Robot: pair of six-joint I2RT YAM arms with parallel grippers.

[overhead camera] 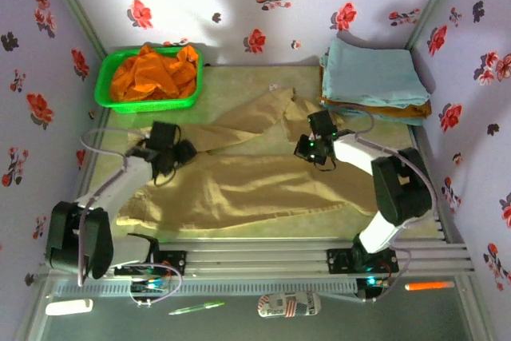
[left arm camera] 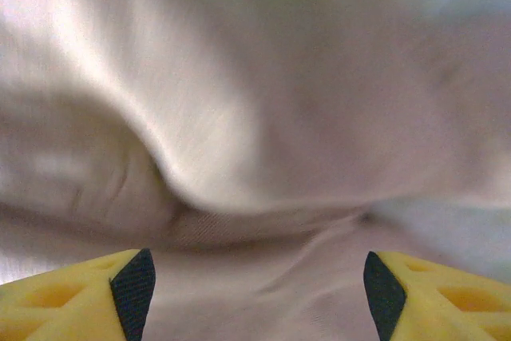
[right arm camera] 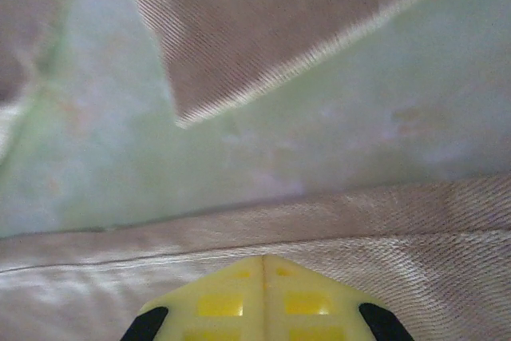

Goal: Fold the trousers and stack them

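The tan trousers (overhead camera: pixel 239 189) lie spread across the mat, one leg running to the right and the other angling up toward the back (overhead camera: pixel 255 113). My left gripper (overhead camera: pixel 184 152) hovers at their left end. Its yellow jaws stand wide open (left arm camera: pixel 257 293) just above rumpled cloth (left arm camera: pixel 263 117), with nothing pinched between them. My right gripper (overhead camera: pixel 309 149) sits at the upper edge of the near leg. Its fingers are pressed together (right arm camera: pixel 263 259) right at the seamed edge of the trousers (right arm camera: pixel 399 221). The other leg's hem (right arm camera: pixel 279 37) lies beyond a strip of bare mat.
A green basket (overhead camera: pixel 108 89) with an orange garment (overhead camera: pixel 152 73) stands at the back left. A folded pale blue stack (overhead camera: pixel 375 77) rests at the back right. The flowered walls close in on both sides. A metal rail (overhead camera: pixel 263 257) runs along the near edge.
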